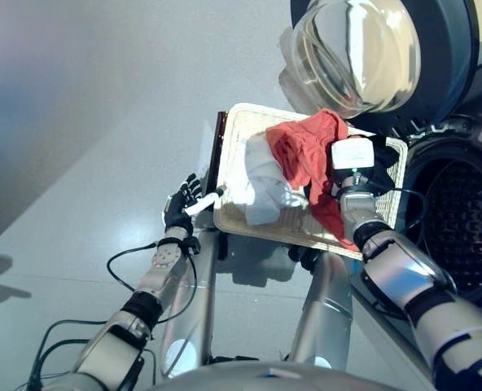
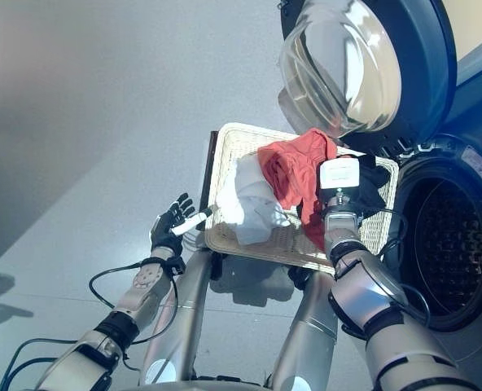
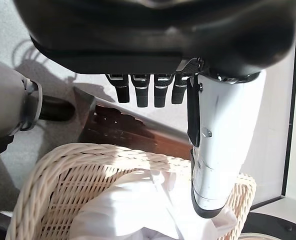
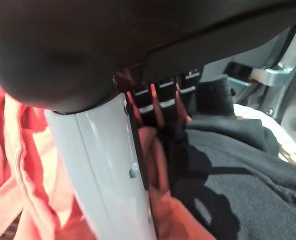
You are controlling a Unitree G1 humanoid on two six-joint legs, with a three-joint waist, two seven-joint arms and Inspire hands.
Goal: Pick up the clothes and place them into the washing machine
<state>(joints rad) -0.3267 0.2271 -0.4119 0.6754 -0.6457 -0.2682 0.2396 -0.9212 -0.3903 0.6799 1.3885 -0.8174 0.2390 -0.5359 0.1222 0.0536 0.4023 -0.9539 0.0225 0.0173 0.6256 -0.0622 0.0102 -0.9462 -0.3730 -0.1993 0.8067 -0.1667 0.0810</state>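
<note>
A shallow wicker basket (image 1: 290, 226) rests on a dark brown box (image 1: 218, 151) beside the washing machine. It holds a white garment (image 1: 261, 183), a red garment (image 1: 302, 151) and a black garment (image 1: 381, 161). My right hand (image 1: 355, 191) is down in the basket, between the red garment (image 4: 28, 165) and the black one (image 4: 238, 170). Part of the red garment hangs beside its wrist. My left hand (image 1: 182, 204) is open with fingers spread, just outside the basket's left rim (image 3: 88, 160), near the white garment (image 3: 138, 210).
The washing machine's round glass door (image 1: 359, 49) stands open above the basket's far side. The dark drum opening (image 1: 457, 220) is to the right of the basket. Grey floor (image 1: 78, 122) lies to the left.
</note>
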